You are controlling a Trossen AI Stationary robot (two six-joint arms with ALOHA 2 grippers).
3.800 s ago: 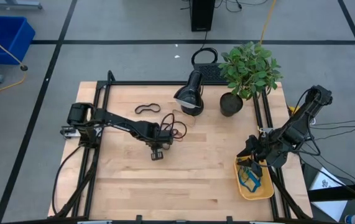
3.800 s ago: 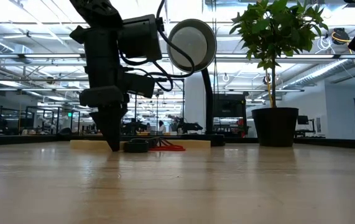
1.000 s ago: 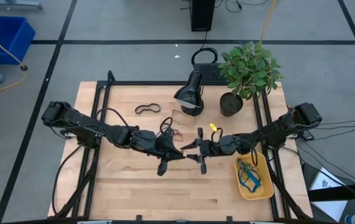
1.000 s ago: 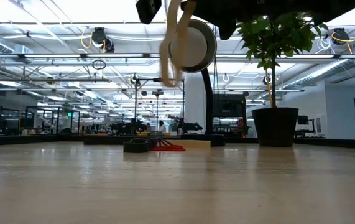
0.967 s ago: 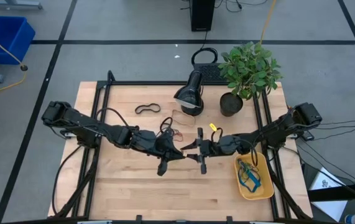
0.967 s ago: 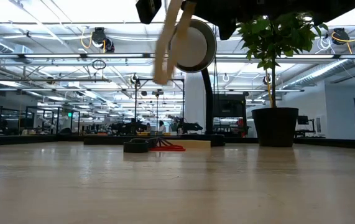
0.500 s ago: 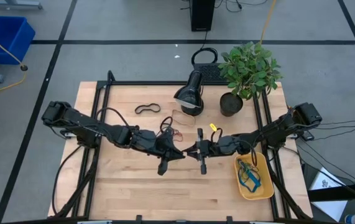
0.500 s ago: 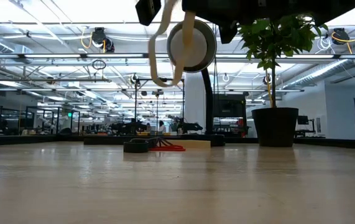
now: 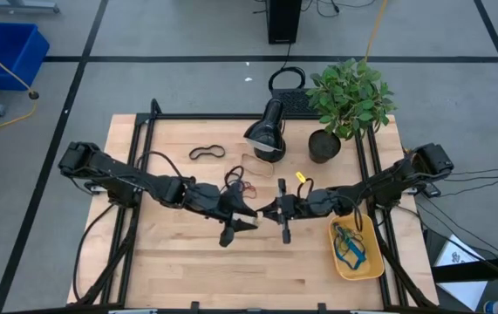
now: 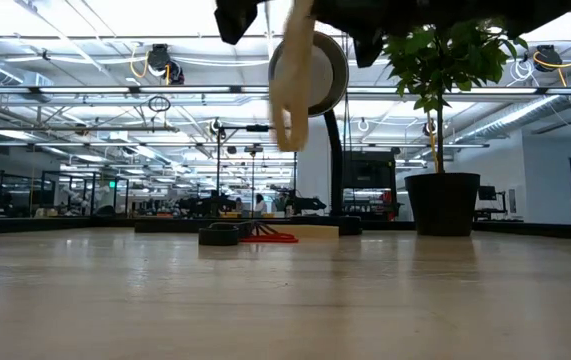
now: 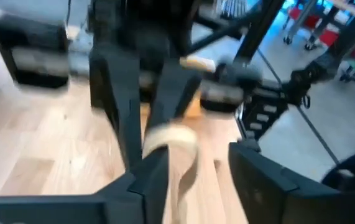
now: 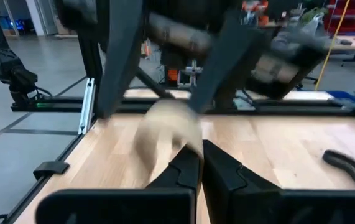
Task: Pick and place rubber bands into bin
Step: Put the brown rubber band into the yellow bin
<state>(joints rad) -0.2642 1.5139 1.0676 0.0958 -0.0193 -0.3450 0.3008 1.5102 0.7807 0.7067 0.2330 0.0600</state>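
Both arms meeting mid-table, right gripper [image 9: 274,210] pinched on a tan rubber band [image 10: 291,95], left gripper [image 9: 250,217] spread, bin [image 9: 371,267] nearby.

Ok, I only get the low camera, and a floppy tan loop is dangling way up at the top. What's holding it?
Observer: The right gripper is shut on that tan rubber band, up in the air over the middle of the table.
Operator: Where's the other arm?
Observer: The left gripper is nose to nose with the right one, and its fingers are apart.
Operator: And where's the bin?
Observer: The yellow bin sits on the right arm's side, near the table's corner.
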